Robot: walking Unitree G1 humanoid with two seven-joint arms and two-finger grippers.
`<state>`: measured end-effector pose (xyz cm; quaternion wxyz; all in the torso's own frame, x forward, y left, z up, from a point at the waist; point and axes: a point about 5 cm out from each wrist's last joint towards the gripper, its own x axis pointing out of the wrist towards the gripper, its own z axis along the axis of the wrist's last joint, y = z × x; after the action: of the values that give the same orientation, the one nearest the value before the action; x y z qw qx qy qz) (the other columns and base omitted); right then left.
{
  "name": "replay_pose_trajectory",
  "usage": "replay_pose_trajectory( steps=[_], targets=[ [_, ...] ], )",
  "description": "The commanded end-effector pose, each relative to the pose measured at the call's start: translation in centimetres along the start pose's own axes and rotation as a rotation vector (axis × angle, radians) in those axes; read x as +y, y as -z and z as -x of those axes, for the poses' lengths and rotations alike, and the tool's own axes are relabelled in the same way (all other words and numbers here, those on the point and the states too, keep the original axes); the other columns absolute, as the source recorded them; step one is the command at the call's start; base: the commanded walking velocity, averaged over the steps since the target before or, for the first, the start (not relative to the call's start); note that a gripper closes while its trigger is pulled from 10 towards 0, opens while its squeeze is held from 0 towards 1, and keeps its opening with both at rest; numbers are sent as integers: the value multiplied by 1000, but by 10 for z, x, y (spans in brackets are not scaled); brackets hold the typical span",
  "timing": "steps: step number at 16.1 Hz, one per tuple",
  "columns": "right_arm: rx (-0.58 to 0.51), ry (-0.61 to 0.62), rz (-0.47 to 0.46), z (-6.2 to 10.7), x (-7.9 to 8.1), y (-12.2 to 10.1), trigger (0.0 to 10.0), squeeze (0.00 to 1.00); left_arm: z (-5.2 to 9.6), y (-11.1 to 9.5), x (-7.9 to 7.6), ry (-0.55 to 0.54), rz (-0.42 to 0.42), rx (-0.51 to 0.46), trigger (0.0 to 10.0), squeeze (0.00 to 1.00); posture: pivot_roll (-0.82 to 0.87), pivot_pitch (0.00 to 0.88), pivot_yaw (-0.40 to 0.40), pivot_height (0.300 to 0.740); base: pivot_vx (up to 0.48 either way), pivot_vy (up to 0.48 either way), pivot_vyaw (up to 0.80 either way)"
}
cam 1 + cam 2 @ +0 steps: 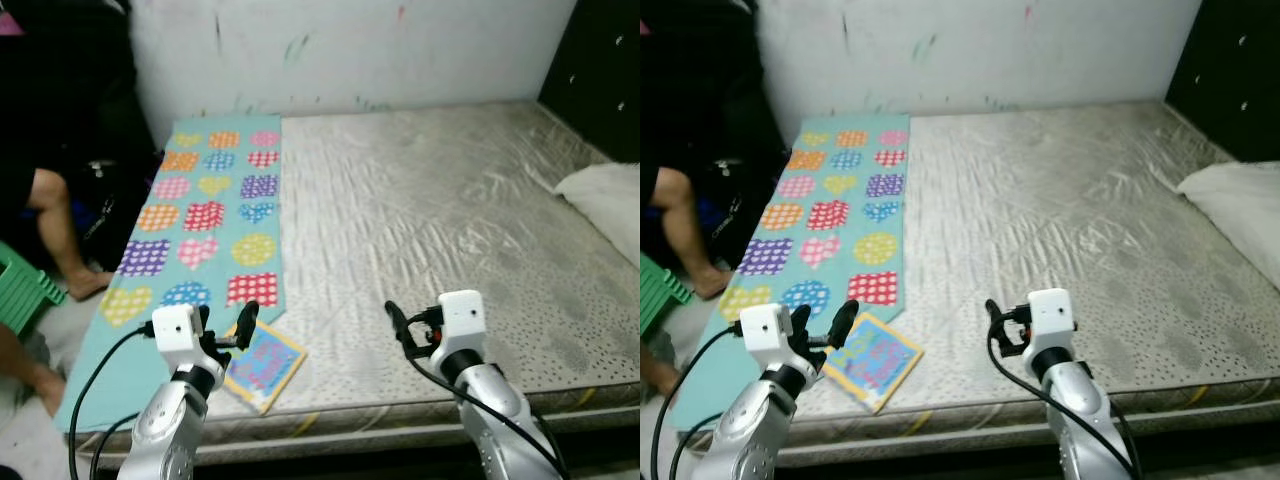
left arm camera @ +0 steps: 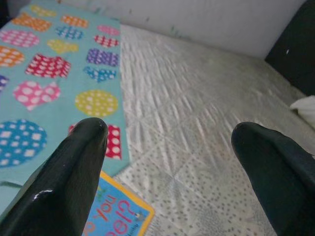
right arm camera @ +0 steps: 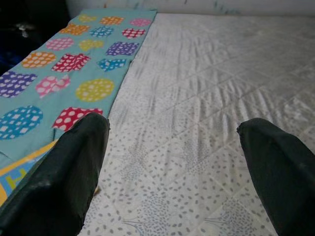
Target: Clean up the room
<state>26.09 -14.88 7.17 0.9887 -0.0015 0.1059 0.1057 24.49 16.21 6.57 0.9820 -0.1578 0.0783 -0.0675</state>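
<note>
Bare mattress (image 1: 430, 220); book (image 1: 262, 366) just beside left end effector (image 1: 228, 322), fingers spread; right end effector (image 3: 172, 172) likewise released.

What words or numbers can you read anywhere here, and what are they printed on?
"You" and, below it, letters that look like "el?": on the cover of the book lying at the near edge of the bed, seen from the left wrist.
An "H", cut off: same book in the right wrist view.
The cover's other print is too blurred to read in the head views.
The heart-patterned cloth carries no text.
</note>
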Motion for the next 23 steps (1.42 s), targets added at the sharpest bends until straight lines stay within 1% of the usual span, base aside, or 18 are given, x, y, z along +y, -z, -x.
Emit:
replay_pose_trajectory(
  steps=[1,6,13,19,21,22,23],
  targets=[
    [-11,-25,-5,-2,7,-3,10000,0,2,-2,7,-24,-17,3,10000,0,-119,0,30,740,0,480,0],
    [-4,-34,-7,-2,8,-1,10000,0,2,-1,7,-19,-23,7,10000,0,-118,0,32,740,0,480,0],
    [9,-55,-8,-2,10,1,10000,0,1,1,6,-14,-19,12,10000,0,-119,0,29,740,0,0,0],
    [-3,-62,-7,-1,12,4,10000,0,0,4,6,-14,-25,15,10000,0,-125,0,32,740,0,0,0],
    [-15,-75,30,-7,11,3,10000,0,-8,2,4,-16,-45,-6,10000,0,-116,0,15,740,0,0,0],
    [-20,-67,34,-10,11,1,10000,0,-10,-1,5,-28,-47,-12,10000,0,-109,0,20,740,0,0,0],
    [-23,-67,26,-10,12,1,10000,0,-9,-4,5,-13,-57,-16,10000,0,-103,0,26,740,0,0,0]
  ],
)
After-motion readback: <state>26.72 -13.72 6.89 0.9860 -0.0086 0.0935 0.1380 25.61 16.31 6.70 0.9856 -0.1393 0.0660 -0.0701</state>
